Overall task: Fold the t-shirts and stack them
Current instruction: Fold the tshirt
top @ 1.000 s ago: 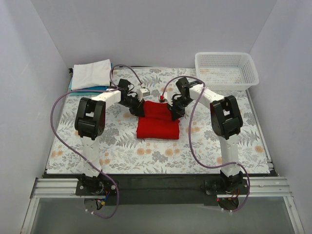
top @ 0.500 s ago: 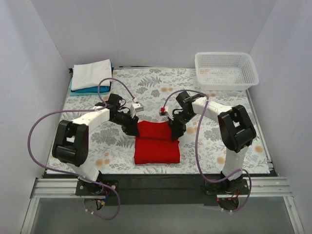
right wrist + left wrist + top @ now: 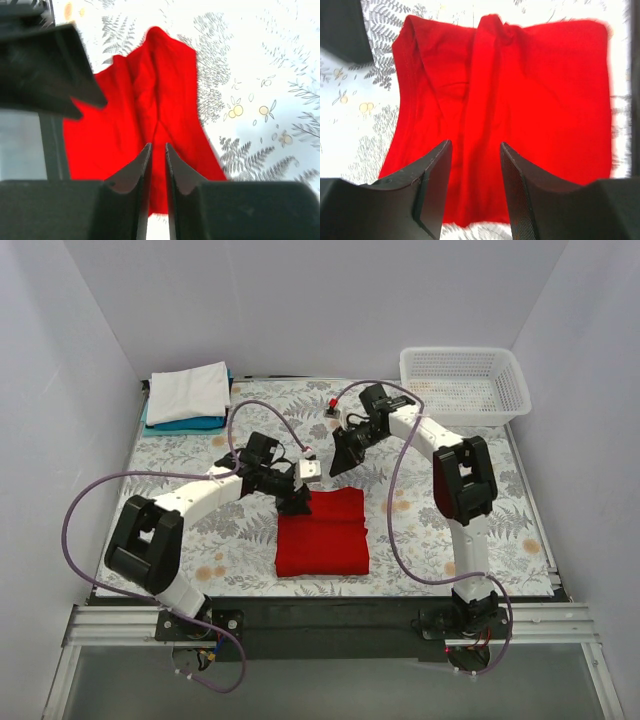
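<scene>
- Red t-shirt [image 3: 322, 532] is lying folded on the floral table [image 3: 492, 539], front and center, between both arms.
- Left gripper [image 3: 296, 502] sits right at the shirt's far-left corner, fingers [image 3: 432, 192] spread apart with nothing between them.
- Right gripper [image 3: 338, 462] hangs above the table beyond the shirt, fingers nearly together, empty.
- White and blue folded shirts [image 3: 187, 396] are stacked at the far-left corner, white basket [image 3: 464, 385] far right.

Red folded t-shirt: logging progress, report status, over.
Left gripper open, empty above red folded t-shirt. Right gripper nearly shut, empty, lifted clear. Nothing obstructing.
</scene>
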`<state>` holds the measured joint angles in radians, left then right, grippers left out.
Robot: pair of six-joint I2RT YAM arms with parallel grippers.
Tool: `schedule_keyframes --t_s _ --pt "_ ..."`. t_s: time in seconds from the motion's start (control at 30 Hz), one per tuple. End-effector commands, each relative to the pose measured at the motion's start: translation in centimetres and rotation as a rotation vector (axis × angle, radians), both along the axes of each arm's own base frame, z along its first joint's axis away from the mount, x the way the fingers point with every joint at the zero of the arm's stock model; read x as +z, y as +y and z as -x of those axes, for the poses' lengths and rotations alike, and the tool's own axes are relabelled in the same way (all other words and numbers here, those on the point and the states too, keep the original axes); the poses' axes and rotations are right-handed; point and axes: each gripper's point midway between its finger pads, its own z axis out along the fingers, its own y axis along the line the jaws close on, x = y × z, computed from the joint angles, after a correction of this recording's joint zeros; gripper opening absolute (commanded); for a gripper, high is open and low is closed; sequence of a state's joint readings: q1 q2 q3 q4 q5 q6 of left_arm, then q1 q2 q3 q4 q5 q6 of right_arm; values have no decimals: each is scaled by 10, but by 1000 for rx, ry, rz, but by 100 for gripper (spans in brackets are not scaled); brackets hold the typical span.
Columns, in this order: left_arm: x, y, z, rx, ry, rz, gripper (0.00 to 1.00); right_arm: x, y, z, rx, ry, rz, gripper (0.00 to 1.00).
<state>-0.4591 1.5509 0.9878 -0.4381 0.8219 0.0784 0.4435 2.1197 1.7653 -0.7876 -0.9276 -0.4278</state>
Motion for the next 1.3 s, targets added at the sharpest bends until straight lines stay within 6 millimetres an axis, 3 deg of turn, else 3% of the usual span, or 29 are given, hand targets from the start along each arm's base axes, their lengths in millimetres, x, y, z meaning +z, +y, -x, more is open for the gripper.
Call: schedule_keyframes --t_s 0.0,0.17,0.4,0.5,0.7,0.9,1.27 --pt "-20 -11 -15 -66 -138 -50 42 -17 15 4 4 135 -10 20" --pt "-37 -21 -19 -106 -154 -84 42 -51 24 11 34 200 8 17" --pt "-55 -26 -14 -145 -134 -104 42 -79 26 15 61 196 45 16" --pt "-59 -27 -9 -163 -126 -104 36 -89 24 18 66 199 66 16" --pt "-39 -33 -10 -161 -155 -67 0 -107 18 22 76 204 98 16" --pt "-15 -36 -24 -140 -256 -47 0 -112 15 26 95 194 96 17" --pt "-1 -31 -87 -1 -430 -41 0 -113 12 29 115 177 89 16"
